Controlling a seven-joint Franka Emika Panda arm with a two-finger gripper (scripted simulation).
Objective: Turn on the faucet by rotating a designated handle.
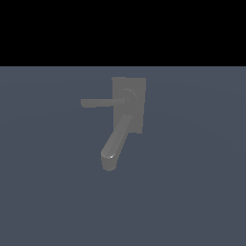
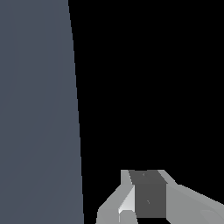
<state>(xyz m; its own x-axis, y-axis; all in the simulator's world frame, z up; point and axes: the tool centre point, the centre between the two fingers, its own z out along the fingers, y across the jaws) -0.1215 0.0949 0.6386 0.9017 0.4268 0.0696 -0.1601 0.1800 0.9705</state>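
Observation:
The matte grey faucet (image 1: 129,108) stands on the blue-grey floor in the exterior view. It has a flat back plate (image 1: 138,89) and a thick curved spout (image 1: 114,146) reaching toward the camera. The handle (image 1: 100,103) is a thin straight bar that points level toward the exterior view's left from a round hub (image 1: 129,95). My gripper does not show in the exterior view. In the wrist view only part of the gripper (image 2: 144,199) shows at the frame edge, and its fingertips are in view. The faucet is out of the wrist view.
The blue-grey floor (image 1: 192,192) spreads around the faucet, with black background beyond its far edge. The wrist view shows a strip of the same floor (image 2: 39,113) beside black void.

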